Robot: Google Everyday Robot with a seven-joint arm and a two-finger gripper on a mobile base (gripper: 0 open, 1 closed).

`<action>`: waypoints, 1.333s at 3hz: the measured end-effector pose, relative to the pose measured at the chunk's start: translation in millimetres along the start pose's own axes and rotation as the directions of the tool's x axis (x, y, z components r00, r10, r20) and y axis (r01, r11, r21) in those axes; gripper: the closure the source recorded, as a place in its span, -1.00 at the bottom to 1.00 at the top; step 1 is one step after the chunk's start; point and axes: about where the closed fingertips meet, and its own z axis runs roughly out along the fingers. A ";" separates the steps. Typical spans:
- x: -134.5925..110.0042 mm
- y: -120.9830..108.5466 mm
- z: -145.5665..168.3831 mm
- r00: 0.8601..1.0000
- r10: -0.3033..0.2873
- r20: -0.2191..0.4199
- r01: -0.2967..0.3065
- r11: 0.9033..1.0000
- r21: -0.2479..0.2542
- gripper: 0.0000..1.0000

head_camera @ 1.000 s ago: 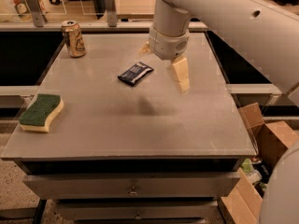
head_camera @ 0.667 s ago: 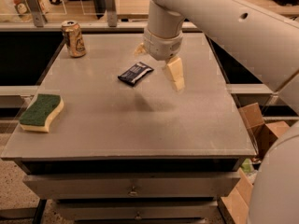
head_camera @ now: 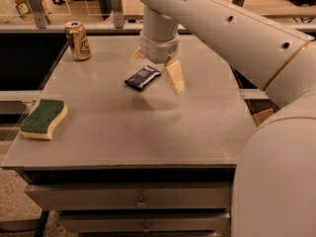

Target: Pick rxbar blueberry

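Cream two-finger gripper (head_camera: pixel 156 66), far finger (head_camera: pixel 137 55) mostly hidden behind the wrist (head_camera: pixel 159 46), jaws spread and empty, has shifted left, nearer the flat dark-navy rxbar blueberry (head_camera: pixel 142 77) on the grey table (head_camera: pixel 123 127).

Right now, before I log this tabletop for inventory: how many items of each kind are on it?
rxbar blueberry: 1
sponge: 1
drink can: 1
Total: 3
The pincer hangs open right by the rxbar blueberry and holds nothing.
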 end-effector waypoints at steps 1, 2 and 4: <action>-2.8 -13.8 10.2 1.000 -0.023 0.003 0.023 1.000 -0.014 -1.00; -4.6 -25.2 22.7 0.999 -0.037 0.012 0.038 0.999 -0.028 -1.00; -7.8 -38.0 43.0 0.999 -0.051 -0.005 0.050 0.996 -0.067 -1.00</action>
